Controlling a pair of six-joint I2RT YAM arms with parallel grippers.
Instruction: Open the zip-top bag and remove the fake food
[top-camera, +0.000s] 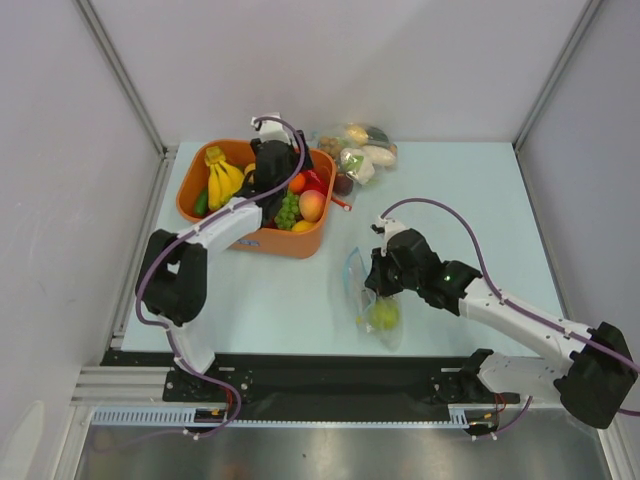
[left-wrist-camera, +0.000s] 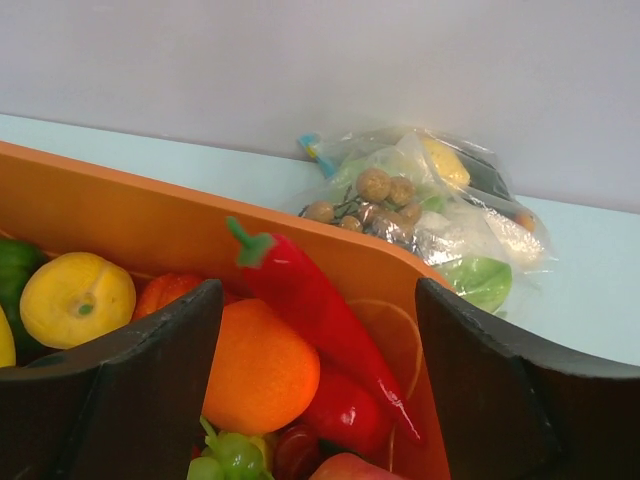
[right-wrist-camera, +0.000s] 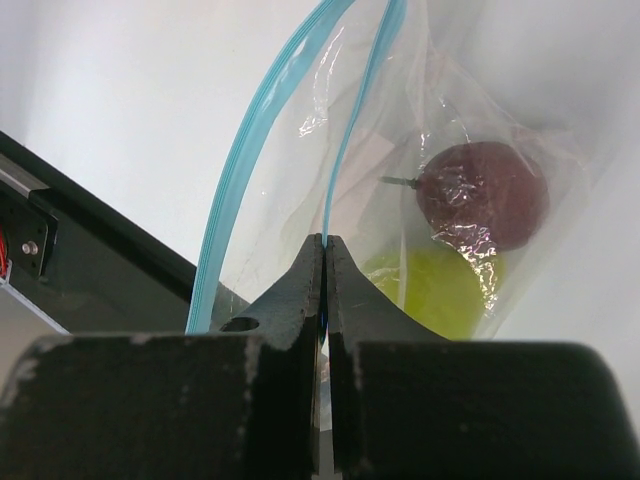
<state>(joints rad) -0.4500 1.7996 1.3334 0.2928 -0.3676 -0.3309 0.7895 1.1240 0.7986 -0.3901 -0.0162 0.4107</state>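
Observation:
The zip-top bag (top-camera: 365, 300) lies on the table near the front, its mouth open; in the right wrist view (right-wrist-camera: 400, 110) its two blue zip strips (right-wrist-camera: 255, 150) stand apart. My right gripper (top-camera: 380, 284) (right-wrist-camera: 325, 242) is shut on one strip. Inside the bag are the green pear (top-camera: 384, 315) (right-wrist-camera: 440, 290) and the purple fruit (right-wrist-camera: 485, 195). The red chili (left-wrist-camera: 325, 315) (top-camera: 320, 185) lies in the orange tub (top-camera: 290, 243), its stem leaning on the rim. My left gripper (top-camera: 272, 160) (left-wrist-camera: 318, 290) hangs open and empty over the tub.
The tub (left-wrist-camera: 120, 200) also holds bananas (top-camera: 222, 175), an orange (left-wrist-camera: 260, 365), grapes (top-camera: 288, 212) and a peach (top-camera: 311, 205). A larger clear bag of vegetables (top-camera: 360, 150) (left-wrist-camera: 430, 210) lies to the right of the tub at the back. Walls stand close on three sides.

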